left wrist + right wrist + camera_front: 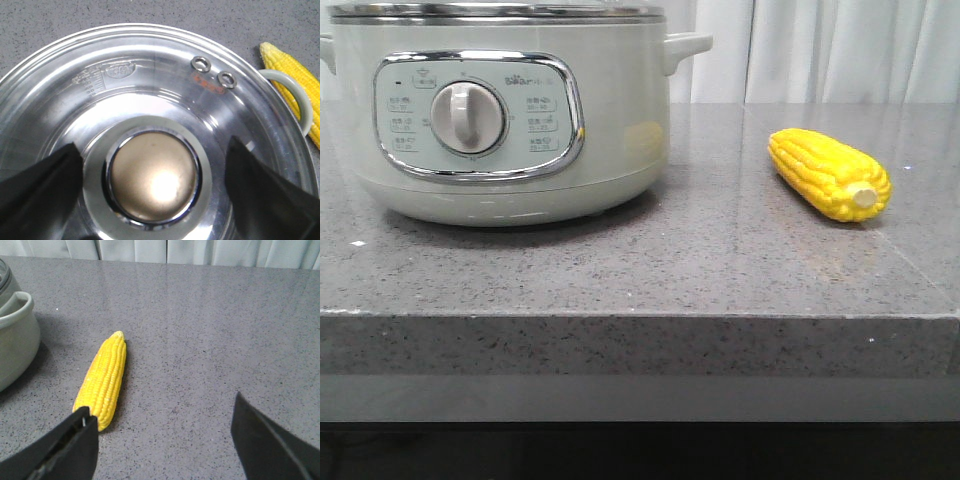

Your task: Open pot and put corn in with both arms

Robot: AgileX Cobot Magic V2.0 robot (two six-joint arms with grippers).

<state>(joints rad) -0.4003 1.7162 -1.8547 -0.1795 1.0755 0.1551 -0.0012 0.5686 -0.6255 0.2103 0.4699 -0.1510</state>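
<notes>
The pale grey-green pot point(520, 110) stands at the left of the counter with its metal-rimmed lid point(495, 10) on. In the left wrist view I look down on the glass lid point(150, 80) and its round bronze knob point(152, 176). My left gripper point(155, 182) is open, its fingers point(40, 185) either side of the knob, not touching it. The yellow corn point(828, 173) lies on the counter right of the pot, stub end toward the front. It also shows in the right wrist view point(103, 377). My right gripper point(160, 440) is open above the counter, the corn beside one finger point(65, 447).
The grey speckled stone counter point(650, 270) has a front edge close to the camera. White curtains point(820, 50) hang behind. A pot side handle point(295, 97) lies between lid and corn point(295, 80); the pot's side point(15, 335) also shows in the right wrist view.
</notes>
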